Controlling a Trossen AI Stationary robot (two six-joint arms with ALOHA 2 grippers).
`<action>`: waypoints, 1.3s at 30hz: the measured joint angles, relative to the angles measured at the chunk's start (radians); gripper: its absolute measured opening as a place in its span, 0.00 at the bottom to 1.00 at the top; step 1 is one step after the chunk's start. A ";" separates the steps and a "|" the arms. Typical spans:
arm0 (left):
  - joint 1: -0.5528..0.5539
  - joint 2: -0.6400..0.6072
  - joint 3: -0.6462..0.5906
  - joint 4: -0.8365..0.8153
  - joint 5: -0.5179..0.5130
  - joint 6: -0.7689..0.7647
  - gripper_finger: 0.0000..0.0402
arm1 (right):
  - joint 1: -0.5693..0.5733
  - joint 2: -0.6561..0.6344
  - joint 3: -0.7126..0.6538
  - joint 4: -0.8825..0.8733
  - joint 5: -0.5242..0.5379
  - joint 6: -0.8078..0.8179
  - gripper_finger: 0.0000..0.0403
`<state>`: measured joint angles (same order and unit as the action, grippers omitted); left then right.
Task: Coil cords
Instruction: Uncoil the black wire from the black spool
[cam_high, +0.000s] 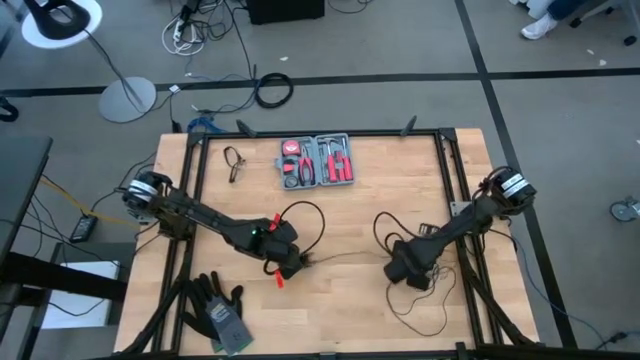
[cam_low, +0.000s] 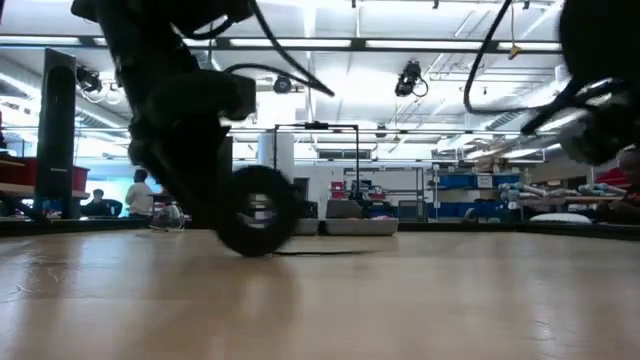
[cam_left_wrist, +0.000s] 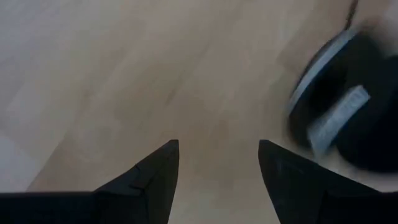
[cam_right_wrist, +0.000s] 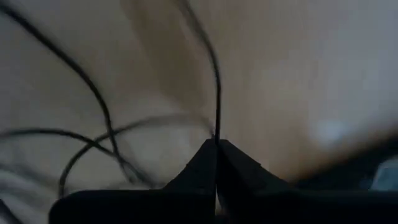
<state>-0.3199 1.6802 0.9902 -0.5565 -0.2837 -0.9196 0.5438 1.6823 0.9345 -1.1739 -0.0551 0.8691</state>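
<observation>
The right claw (cam_right_wrist: 216, 155) is pressed together, pinching the thin black wire (cam_right_wrist: 217, 93), whose loops sprawl over the right half of the table (cam_high: 350, 310). The left claw (cam_left_wrist: 217, 165) stands spread, low over the table beside the wire's round black disc (cam_left_wrist: 348, 118).
</observation>
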 joint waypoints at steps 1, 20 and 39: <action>0.000 0.002 0.000 0.002 0.002 0.000 0.56 | 0.013 -0.002 0.001 0.033 0.060 0.004 0.04; -0.001 0.001 0.003 0.127 0.001 0.007 0.56 | -0.066 0.003 0.005 0.964 0.464 -0.462 0.34; -0.005 0.001 0.003 0.158 0.008 0.009 0.56 | -0.307 0.234 0.007 1.342 0.315 -0.991 0.30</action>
<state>-0.3244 1.6810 0.9928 -0.3985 -0.2760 -0.9102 0.2367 1.9167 0.9417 0.1682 0.2595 -0.1218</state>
